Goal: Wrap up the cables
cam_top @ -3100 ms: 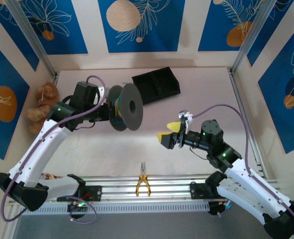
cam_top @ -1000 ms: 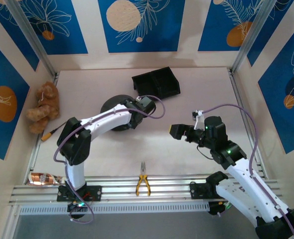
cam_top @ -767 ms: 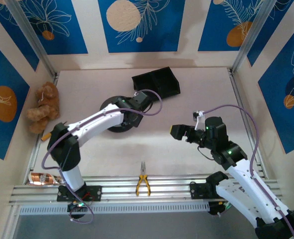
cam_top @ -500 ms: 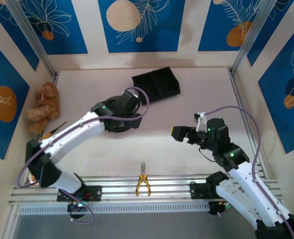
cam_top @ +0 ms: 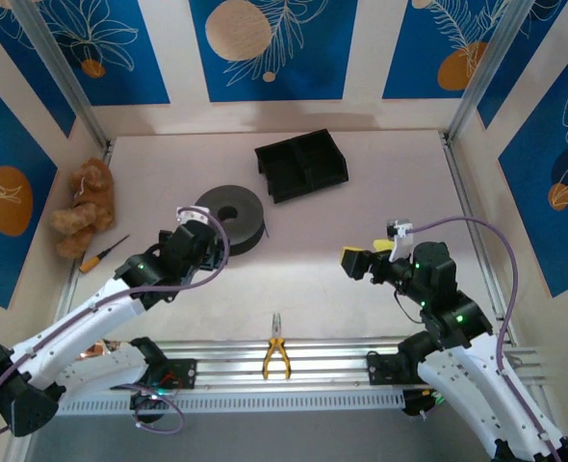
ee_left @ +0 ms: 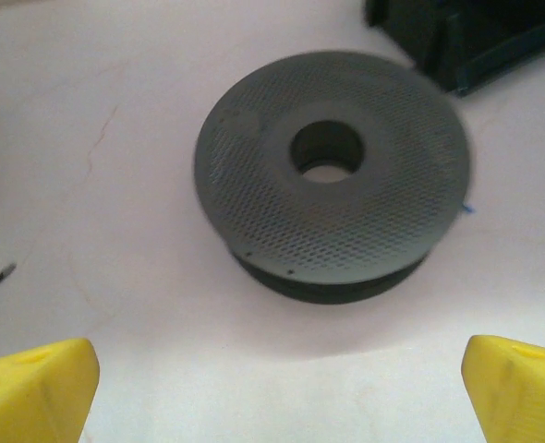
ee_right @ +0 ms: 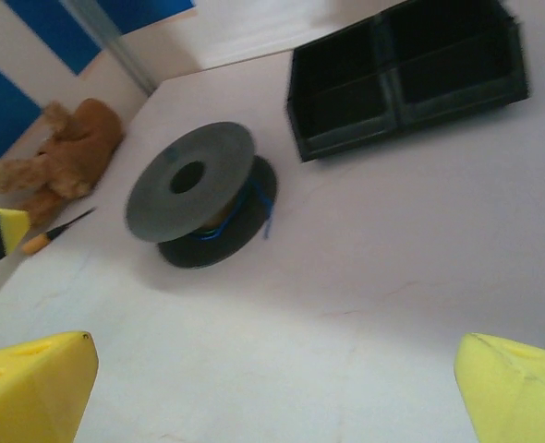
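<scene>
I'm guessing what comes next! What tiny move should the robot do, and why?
Probably both grippers should draw back from the spool to rest, as the wrapping is done, and leave the blue tail of the cables, which hangs loose by the rim. Both grippers are open, clear of the spool.

The left gripper point(ee_left: 272, 388) has let go and drawn back from the spool point(cam_top: 230, 218) (now lying flat on the counter point(cam_top: 361, 192)), fingers spread wide.

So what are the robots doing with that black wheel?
That wheel is a spool lying flat on the table, with blue cable wound round its middle. Nothing holds it now. The left arm points its open jaws at it from close by; the right arm waits further off, jaws open too.
</scene>
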